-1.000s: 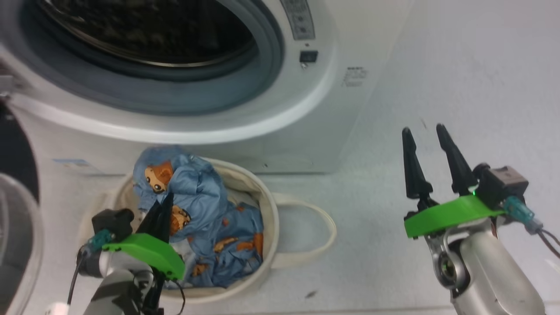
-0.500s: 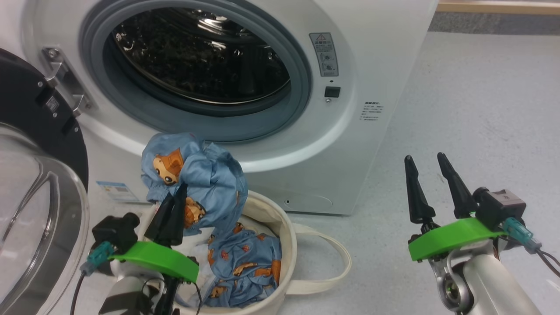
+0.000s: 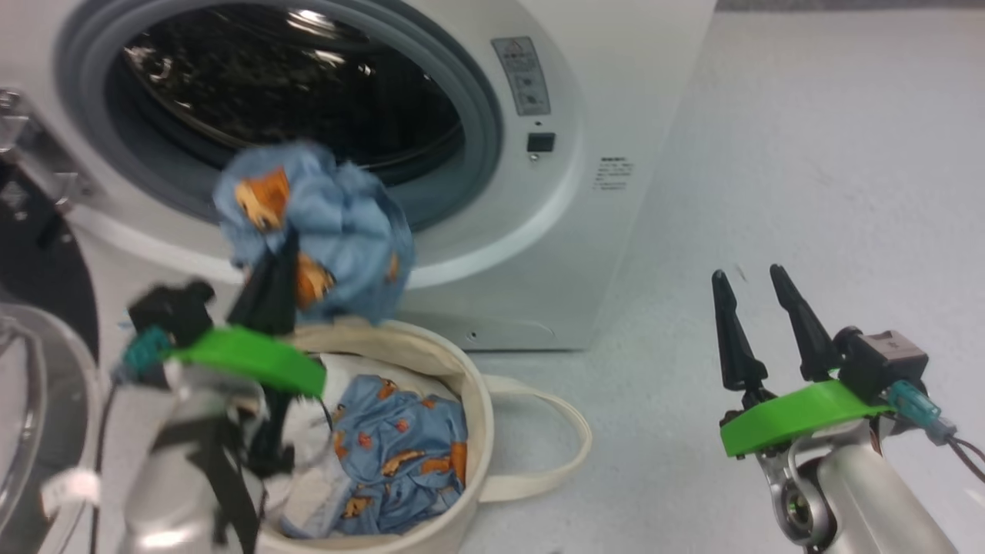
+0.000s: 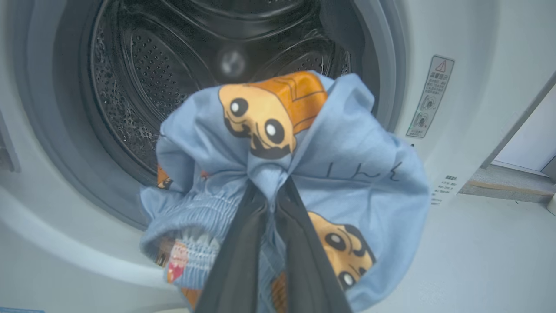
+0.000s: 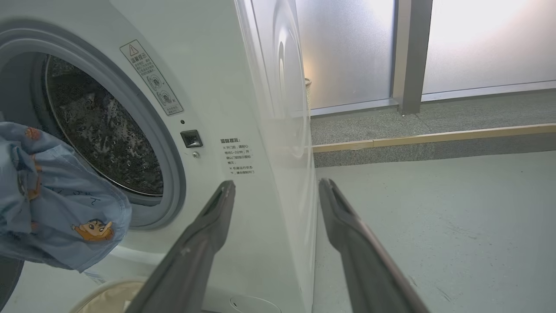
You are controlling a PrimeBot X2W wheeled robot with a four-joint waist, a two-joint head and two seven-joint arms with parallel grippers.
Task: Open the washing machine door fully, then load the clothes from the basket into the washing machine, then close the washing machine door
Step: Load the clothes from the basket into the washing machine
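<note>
Well, the left gripper (image 3: 286, 240) is clamped on the clothes (image 3: 338, 223), its two dark fingers pressed together with a gathered fold of light blue, bear-printed fabric caught between them. The bunch balloons out around and beyond the fingertips, with an elastic gathered edge hanging on one side of them. Directly ahead of this gripper, past the bunch, gapes the washing machine (image 3: 600, 92). The left wrist view looks straight over the cloth into the perforated steel drum (image 4: 152, 87), ringed by the grey seal (image 3: 486, 154). The fabric is in front of the opening and not inside it.

Below the left gripper sits the basket (image 3: 471, 385), a cream canvas tub on the floor (image 3: 808, 169), just in front of the machine. More of the same blue printed fabric lies in it on a white cloth (image 3: 309, 485). Whether that fabric joins the lifted bunch I cannot tell. One loop handle (image 3: 565, 454) of the basket sticks out toward the right gripper.

Off to the left gripper's outer side, the washing machine door (image 3: 38, 261) stands swung open, black rim and clear glass bowl at the edge of the head view.

The right gripper (image 3: 745, 271) is well apart from the basket, over bare floor, with its fingers spread and nothing between them; its wrist view looks past them at the machine's front corner
</note>
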